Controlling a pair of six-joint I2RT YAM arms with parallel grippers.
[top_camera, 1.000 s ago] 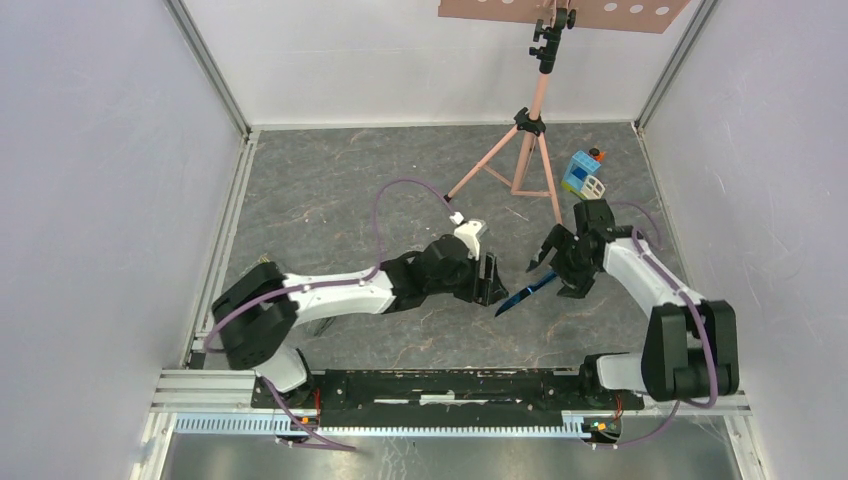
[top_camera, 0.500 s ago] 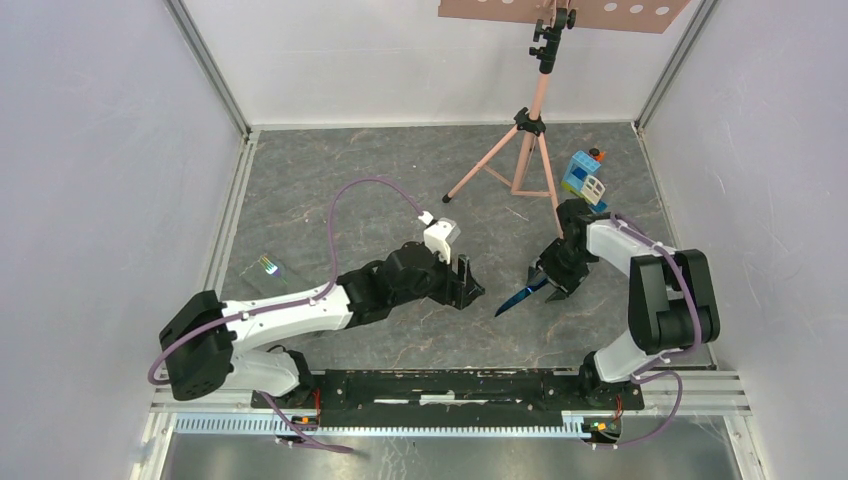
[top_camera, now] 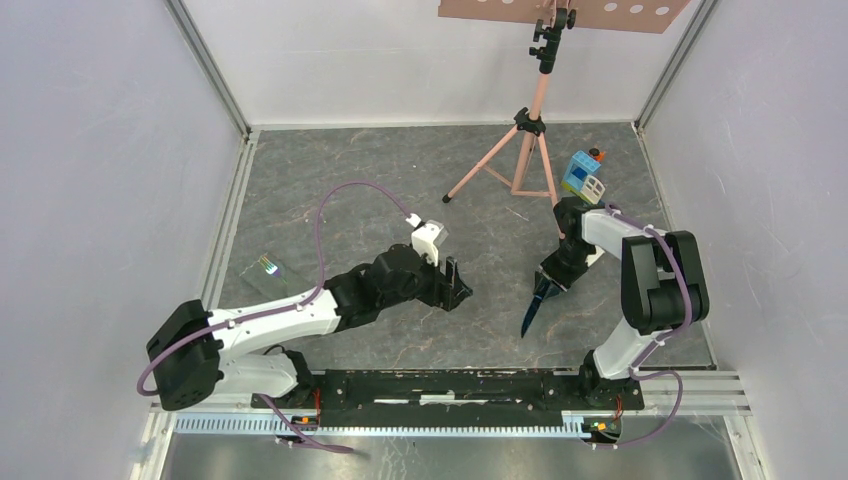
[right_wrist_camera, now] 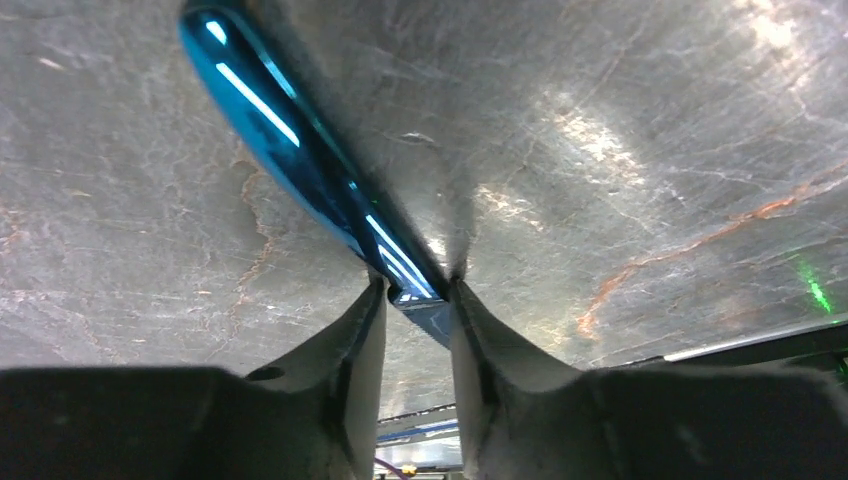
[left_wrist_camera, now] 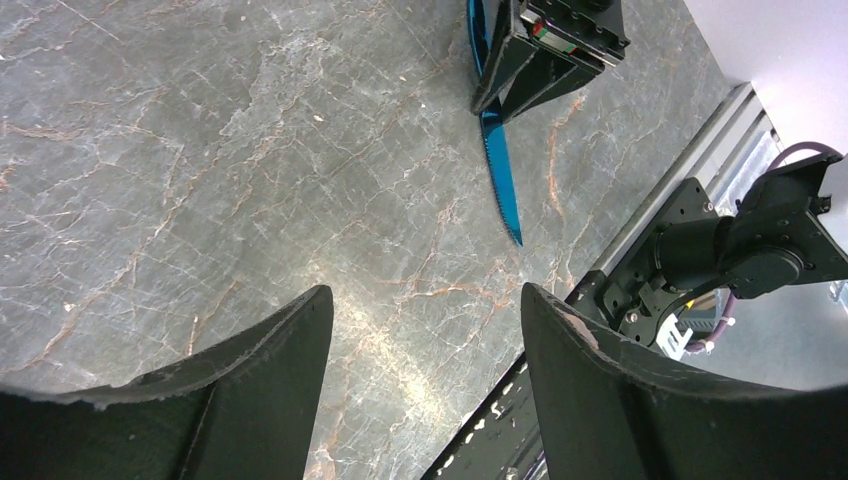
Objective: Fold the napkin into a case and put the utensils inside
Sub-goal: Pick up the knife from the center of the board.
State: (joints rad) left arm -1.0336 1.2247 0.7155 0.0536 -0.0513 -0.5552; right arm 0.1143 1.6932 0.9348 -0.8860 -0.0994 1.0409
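Right wrist, right gripper [right_wrist_camera: 417, 288] pinching blue knife [right_wrist_camera: 288, 145], near end hidden, left gripper [left_wrist_camera: 425, 300] apart

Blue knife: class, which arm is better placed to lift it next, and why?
Right. The right gripper sits directly on the blue knife, its fingers pinching its middle in the right wrist view. The left gripper hangs open and empty over the floor, off to one side of the knife.

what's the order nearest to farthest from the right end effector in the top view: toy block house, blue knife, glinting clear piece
1. blue knife, gripped in the right end effector itself.
2. toy block house, farther back on the right side.
3. glinting clear piece, far over on the left side.
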